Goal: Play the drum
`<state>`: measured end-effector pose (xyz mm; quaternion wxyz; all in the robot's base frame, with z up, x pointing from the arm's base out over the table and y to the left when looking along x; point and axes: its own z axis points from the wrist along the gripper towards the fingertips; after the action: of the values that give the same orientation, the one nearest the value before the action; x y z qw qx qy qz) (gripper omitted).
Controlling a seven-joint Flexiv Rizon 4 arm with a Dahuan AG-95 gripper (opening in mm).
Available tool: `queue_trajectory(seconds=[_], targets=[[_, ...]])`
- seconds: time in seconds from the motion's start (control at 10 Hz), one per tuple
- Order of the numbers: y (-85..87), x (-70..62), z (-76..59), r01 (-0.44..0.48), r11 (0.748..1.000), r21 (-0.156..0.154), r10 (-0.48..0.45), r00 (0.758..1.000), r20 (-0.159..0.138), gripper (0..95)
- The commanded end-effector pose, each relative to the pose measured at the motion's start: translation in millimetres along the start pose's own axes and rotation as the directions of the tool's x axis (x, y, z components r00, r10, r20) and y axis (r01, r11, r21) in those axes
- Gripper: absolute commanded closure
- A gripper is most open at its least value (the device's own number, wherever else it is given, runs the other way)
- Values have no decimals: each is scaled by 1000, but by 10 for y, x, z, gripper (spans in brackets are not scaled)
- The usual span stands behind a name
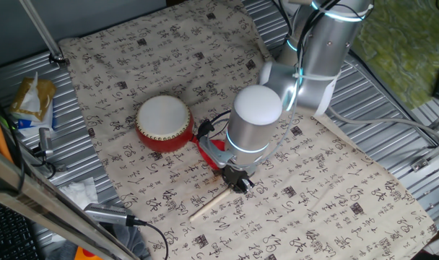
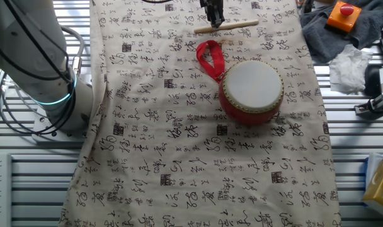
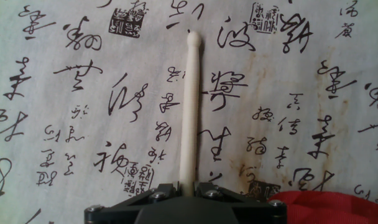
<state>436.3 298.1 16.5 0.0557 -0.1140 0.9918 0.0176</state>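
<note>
The end effector (image 1: 240, 182) was down at the cloth-covered counter (image 1: 349, 195), its fingers drawn in about a third of the way along the thin wooden stick (image 3: 190, 106), which lay flat on the calligraphy cloth (image 2: 179, 157) with its longer part pointing away from the hand. The drum (image 1: 164, 123) sat upright on the cloth near the arm but apart from the stick, white skin up. Its red ribbon loop (image 2: 210, 59) trailed toward the end effector, one edge showing in the hand view's lower right corner.
</note>
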Motion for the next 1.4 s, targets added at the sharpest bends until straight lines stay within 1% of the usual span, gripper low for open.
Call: queue_trajectory(seconds=[0.1,0.3,0.5,0.6,0.7,0.8,1.0,1.3,1.4], targets=[[-2,1,7,0,1000,1,0,1000,-2,950],[-3,-1,8,4,1000,4,-4,1000,11,950],[-3,-1,10,4,1000,7,-4,1000,15,950],[-3,-1,12,7,1000,1,-7,1000,17,760],[-3,-2,13,9,1000,-7,-9,1000,21,760],[-3,-5,15,10,1000,-7,-10,1000,22,760],[-4,-6,45,23,1000,-2,-23,999,32,760],[-1,-4,77,29,1000,1,-30,999,34,760],[-1,-5,65,32,999,15,-33,999,36,950]])
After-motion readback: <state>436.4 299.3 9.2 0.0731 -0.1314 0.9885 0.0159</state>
